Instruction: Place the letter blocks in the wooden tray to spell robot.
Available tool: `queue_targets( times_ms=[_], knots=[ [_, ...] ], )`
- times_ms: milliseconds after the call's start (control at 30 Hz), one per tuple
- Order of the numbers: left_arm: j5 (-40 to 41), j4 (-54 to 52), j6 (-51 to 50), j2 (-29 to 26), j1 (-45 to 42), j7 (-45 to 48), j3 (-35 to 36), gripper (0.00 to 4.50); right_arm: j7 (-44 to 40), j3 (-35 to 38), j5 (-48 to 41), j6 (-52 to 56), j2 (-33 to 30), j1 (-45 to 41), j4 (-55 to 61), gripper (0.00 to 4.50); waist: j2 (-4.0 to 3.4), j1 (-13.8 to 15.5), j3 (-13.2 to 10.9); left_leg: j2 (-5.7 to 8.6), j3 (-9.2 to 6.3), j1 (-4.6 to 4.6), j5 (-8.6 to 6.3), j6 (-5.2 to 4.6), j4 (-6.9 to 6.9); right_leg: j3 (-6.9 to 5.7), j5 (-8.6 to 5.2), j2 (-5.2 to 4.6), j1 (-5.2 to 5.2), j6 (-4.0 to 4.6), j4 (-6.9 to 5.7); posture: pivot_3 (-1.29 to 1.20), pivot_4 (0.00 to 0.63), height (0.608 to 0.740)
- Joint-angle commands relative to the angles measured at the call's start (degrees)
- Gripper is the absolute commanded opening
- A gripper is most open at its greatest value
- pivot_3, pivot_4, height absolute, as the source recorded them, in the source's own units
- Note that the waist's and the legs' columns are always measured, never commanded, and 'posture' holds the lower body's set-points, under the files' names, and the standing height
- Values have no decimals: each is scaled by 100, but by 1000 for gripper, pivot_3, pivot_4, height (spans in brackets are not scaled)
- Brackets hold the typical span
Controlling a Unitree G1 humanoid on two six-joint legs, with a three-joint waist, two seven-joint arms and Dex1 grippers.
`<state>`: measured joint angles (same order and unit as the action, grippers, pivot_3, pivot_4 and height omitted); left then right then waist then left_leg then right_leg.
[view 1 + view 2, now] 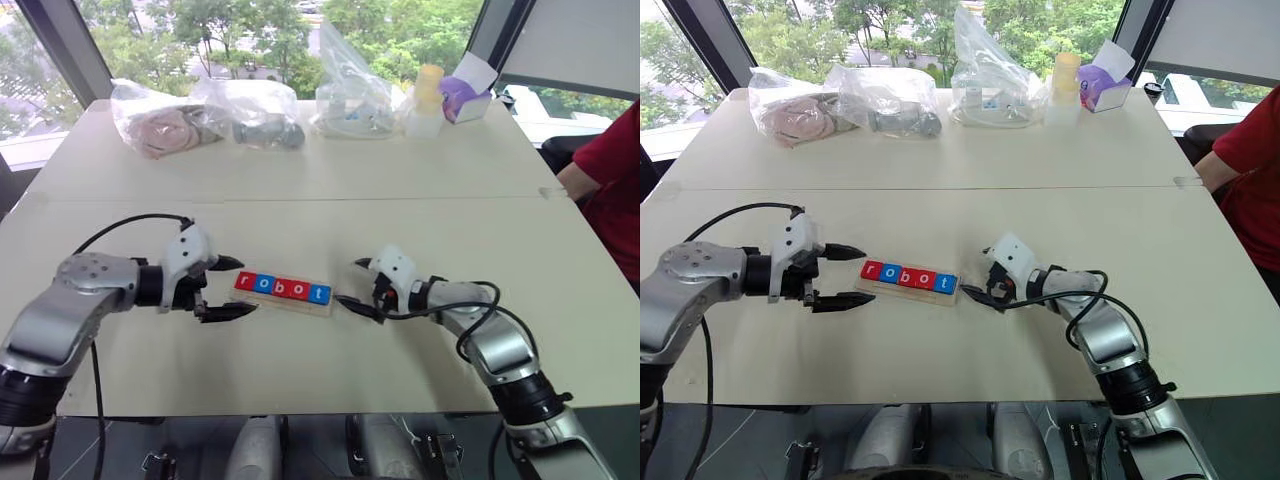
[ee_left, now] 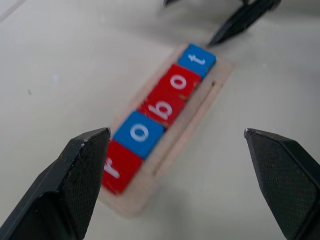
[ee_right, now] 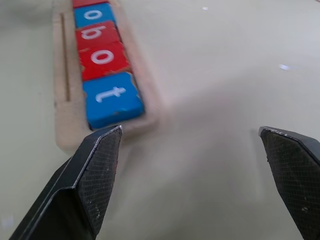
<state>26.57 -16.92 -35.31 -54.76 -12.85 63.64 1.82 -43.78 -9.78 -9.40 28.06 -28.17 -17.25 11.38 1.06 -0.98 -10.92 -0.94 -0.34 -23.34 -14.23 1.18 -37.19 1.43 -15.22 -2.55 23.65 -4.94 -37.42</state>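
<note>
We're looking down on the pale worktop (image 1: pixel 330 225), and there's the wooden tray (image 1: pixel 284 303) lying near its front edge with the letter blocks (image 1: pixel 282 287) lined up inside: red r, blue o, red b, red o, blue t, edge to edge, spelling robot. They sit along the far side of the tray, leaving a bare strip of wood with a thin groove on the near side.

Our left claw (image 1: pixel 232 287) hangs just off the r end, fingers spread wide and holding nothing, one tip above and one below the tray's corner. Our right claw (image 1: pixel 357 285) sits just off the t end, also wide open and empty; from its wrist we see the t block (image 3: pixel 113 99) tight against the tray's end rim.

Open worktop stretches between the tray and the clutter along the far edge: plastic bags (image 1: pixel 250 110), a bottle (image 1: pixel 426 100), a purple box (image 1: pixel 463 98). A person's red sleeve (image 1: pixel 607 165) shows at the right edge.
</note>
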Motion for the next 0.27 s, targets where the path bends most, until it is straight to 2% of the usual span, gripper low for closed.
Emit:
queue_targets(
  times_ms=[33, 267],
  knots=[
    [161, -235, -106, -226, 385, -19, 616, 4500, -42, 595, -490, 269, -219, 228, 985, 4468, 0, 8, 0, 0, -2, 1, 0, 0, 3, 1, 0, -2, -1, 0, 0, 0, 150, 740],
    [557, -471, -560, 70, 1193, -612, 1680, 4500, -43, 1167, -1284, 1154, -646, 1198, 2352, 4468, 1, 18, 1, -3, -5, 4, 0, 0, 2, 0, -10, -10, -6, 17, 2, 0, 150, 740]
  ],
)
